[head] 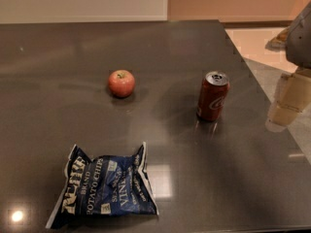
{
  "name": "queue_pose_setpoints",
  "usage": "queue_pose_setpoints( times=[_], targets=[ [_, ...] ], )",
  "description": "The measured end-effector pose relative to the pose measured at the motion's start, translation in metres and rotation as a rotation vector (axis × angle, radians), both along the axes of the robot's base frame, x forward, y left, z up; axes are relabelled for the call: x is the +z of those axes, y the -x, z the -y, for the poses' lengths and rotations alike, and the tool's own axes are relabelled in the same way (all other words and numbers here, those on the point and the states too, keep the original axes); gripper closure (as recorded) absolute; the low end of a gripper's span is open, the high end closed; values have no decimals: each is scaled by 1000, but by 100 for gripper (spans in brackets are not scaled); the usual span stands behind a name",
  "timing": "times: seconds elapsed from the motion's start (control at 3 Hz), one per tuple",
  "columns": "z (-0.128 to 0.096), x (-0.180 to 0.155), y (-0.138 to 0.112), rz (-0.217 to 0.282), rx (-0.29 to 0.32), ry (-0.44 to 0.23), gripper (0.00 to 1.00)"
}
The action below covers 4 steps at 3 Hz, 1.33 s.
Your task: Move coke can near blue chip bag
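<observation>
The coke can (pixel 213 96) stands upright on the dark table (pixel 160 47), right of centre, red with a silver top. The blue chip bag (pixel 104 188) lies flat near the table's front left, dark blue with white lettering. My gripper (pixel 287 103) hangs at the right edge of the view, over the table's right border, a little to the right of the can and apart from it. It holds nothing that shows.
A red apple (pixel 121 83) sits left of the can, behind the bag. The table's right edge runs diagonally past my gripper, with pale floor (pixel 257 40) beyond it. A wall (pixel 82 1) stands behind the table.
</observation>
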<state>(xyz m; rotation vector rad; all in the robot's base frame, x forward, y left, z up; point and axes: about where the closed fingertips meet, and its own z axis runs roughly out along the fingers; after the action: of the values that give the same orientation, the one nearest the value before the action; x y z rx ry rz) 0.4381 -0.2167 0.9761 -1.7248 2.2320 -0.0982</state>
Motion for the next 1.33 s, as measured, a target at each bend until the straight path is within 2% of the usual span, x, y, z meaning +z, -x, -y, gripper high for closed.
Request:
queue_pose_setpoints(
  times=[0.33,0.67,1.33],
  targets=[
    [-5,-1,-7,8,8,-13,0],
    [-12,-7,-27,15,17,-47,0],
    [-38,-45,-62,-33,54,-165,0]
  ],
)
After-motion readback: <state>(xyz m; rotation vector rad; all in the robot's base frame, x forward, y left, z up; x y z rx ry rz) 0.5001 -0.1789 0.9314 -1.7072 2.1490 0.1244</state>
